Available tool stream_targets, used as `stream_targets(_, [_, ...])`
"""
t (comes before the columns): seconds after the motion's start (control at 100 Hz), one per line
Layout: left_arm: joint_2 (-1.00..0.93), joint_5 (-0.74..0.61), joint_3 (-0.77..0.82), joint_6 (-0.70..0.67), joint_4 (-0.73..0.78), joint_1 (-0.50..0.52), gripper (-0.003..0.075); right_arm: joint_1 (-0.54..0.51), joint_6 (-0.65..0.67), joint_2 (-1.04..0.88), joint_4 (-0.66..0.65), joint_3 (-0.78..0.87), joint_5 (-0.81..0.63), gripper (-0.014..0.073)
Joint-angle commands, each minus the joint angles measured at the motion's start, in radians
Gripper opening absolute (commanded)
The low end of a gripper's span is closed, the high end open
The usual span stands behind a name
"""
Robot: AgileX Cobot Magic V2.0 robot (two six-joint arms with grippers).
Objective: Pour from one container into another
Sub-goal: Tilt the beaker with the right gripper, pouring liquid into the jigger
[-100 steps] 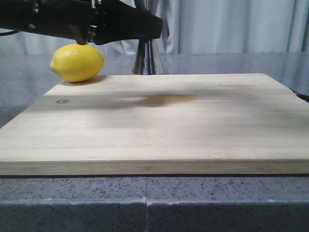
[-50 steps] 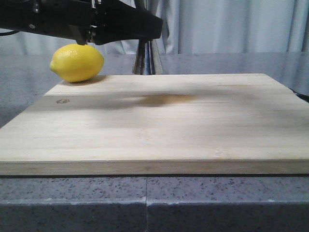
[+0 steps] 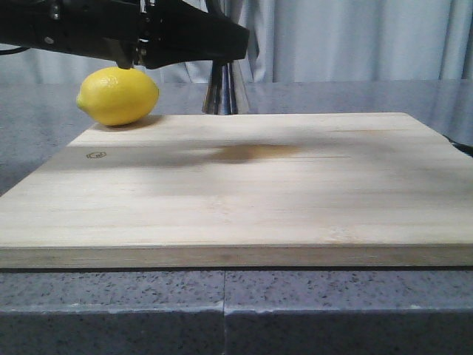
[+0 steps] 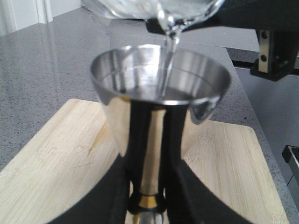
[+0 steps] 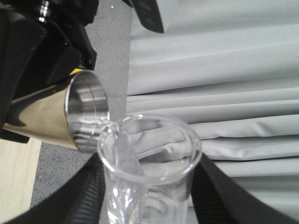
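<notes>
A grey speckled counter (image 3: pixel 222 310) carried a pale wooden cutting board (image 3: pixel 244 192), which bore a brownish stain near its middle. A lemon (image 3: pixel 118 95) rested at the board's far left corner, beneath the black left arm (image 3: pixel 111 29) reaching across the front view. Behind the board's far edge stood the lower cone of the steel jigger (image 3: pixel 224 90), its upper part hidden by that arm. The left pincer (image 4: pixel 145 186) was closed on the jigger (image 4: pixel 159 98) around its narrow waist with the gold band, holding it upright above the board. The right pincer (image 5: pixel 149 205) gripped the glass beaker (image 5: pixel 148 158), one black finger on each side. The beaker was tilted with its lip over the jigger's rim (image 5: pixel 86 112), and a thin clear stream (image 4: pixel 167 51) fell into the cup, where liquid had pooled.
</notes>
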Motion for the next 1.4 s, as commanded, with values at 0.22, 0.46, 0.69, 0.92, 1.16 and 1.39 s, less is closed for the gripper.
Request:
stream_targets(0.22, [-0.053, 0.106, -0.027, -0.008, -0.068, -0.006, 0.0071, 0.000, -0.003, -0.033, -0.017, -0.038, -0.003, 0.0225])
stream_targets(0.46, [-0.053, 0.106, -0.027, -0.008, -0.068, -0.006, 0.0071, 0.000, -0.003, -0.033, -0.033, -0.038, 0.003, 0.0225])
stream_targets(0.69, [-0.053, 0.106, -0.027, -0.008, -0.068, -0.006, 0.0071, 0.000, -0.003, -0.033, -0.053, -0.038, 0.005, 0.0225])
stream_targets(0.92, [-0.053, 0.106, -0.027, -0.008, -0.068, -0.006, 0.0071, 0.000, -0.003, -0.033, -0.060, -0.038, 0.005, 0.0225])
stream_targets(1.16, [-0.053, 0.106, -0.027, -0.008, -0.068, -0.006, 0.0071, 0.000, -0.003, -0.033, -0.089, -0.038, 0.005, 0.0225])
stream_targets(1.39, [-0.053, 0.106, -0.027, -0.008, -0.068, -0.006, 0.0071, 0.000, -0.003, -0.033, -0.094, -0.038, 0.005, 0.0225])
